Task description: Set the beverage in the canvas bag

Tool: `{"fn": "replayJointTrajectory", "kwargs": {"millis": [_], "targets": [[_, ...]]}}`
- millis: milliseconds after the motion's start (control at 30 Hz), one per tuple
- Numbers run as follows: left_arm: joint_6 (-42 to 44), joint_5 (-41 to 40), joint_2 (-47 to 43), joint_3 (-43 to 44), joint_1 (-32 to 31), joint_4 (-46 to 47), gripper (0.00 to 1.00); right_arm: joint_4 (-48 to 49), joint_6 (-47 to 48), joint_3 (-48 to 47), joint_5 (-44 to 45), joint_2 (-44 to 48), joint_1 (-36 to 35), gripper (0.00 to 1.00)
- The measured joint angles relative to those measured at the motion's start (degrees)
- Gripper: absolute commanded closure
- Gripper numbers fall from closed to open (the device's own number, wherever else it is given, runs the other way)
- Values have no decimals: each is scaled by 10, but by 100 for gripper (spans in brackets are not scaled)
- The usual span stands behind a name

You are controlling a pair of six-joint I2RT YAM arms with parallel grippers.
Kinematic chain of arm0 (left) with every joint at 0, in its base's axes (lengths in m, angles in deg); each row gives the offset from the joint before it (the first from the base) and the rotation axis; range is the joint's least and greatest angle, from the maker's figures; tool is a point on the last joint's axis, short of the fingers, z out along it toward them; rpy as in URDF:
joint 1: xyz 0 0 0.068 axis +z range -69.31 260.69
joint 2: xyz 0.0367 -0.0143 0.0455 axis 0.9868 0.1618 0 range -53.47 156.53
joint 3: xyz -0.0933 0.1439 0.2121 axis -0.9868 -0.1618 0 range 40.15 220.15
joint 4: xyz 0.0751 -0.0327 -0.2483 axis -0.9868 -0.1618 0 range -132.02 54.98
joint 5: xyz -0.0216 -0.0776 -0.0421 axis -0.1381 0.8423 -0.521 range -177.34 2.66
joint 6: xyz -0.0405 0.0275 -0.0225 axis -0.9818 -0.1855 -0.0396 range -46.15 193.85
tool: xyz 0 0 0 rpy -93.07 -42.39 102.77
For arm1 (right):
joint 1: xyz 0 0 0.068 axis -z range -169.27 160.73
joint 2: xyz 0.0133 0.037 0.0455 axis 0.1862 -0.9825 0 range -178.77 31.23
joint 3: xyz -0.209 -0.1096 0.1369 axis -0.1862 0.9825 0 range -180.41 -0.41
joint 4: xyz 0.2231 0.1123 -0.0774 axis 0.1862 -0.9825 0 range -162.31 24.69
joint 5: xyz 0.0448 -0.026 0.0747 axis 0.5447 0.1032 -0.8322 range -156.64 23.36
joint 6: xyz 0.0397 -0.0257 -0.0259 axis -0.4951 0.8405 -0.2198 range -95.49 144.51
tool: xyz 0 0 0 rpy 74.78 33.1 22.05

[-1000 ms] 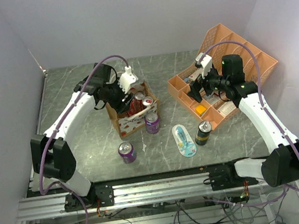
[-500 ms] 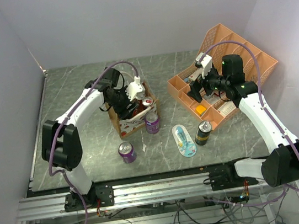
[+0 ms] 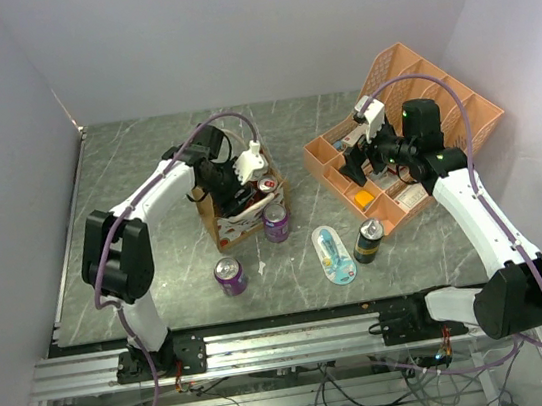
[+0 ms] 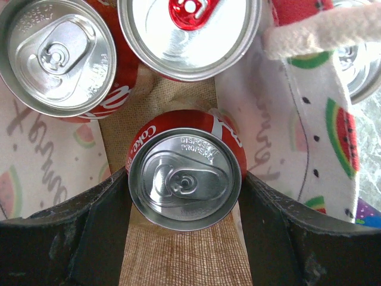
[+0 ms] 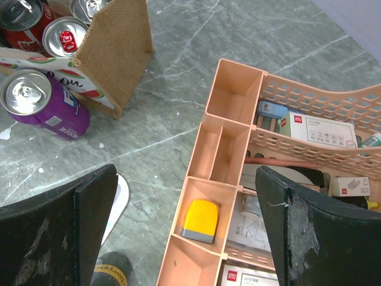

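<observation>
The tan canvas bag (image 3: 238, 223) with watermelon prints stands open left of the middle, with several red cans in it. My left gripper (image 3: 240, 181) reaches down into it. In the left wrist view the left gripper (image 4: 186, 205) is shut on an upright red Coke can (image 4: 186, 179) over the bag's woven bottom (image 4: 178, 256). Two more cans (image 4: 56, 56) (image 4: 189, 30) stand beside it inside the bag. A white handle (image 4: 324, 33) and the printed wall (image 4: 321, 137) show on the right. My right gripper (image 3: 354, 163) (image 5: 187, 226) is open and empty above the organizer's left side.
An orange mesh organizer (image 3: 413, 133) (image 5: 238, 125) with stationery and a yellow item (image 5: 201, 220) stands at the right. One purple can (image 3: 276, 220) (image 5: 41, 104) touches the bag; another (image 3: 229, 276) stands nearer. A black can (image 3: 368, 240) and a white oval pack (image 3: 334, 253) lie between.
My left arm has folded in and its gripper has shifted right and down into the bag. The right arm has not moved.
</observation>
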Motion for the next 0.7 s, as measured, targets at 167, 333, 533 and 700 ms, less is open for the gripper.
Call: {"fn": "replayJointTrajectory", "kwargs": {"millis": [167, 333, 533, 700], "targets": [[-22, -1, 7, -8, -1, 29, 92, 0, 0, 0, 0, 0, 0, 0], [-50, 3, 7, -26, -2, 64, 88, 0, 0, 0, 0, 0, 0, 0], [-63, 7, 8, -30, -5, 81, 77, 0, 0, 0, 0, 0, 0, 0], [-65, 10, 10, -30, -7, 88, 69, 0, 0, 0, 0, 0, 0, 0]]}}
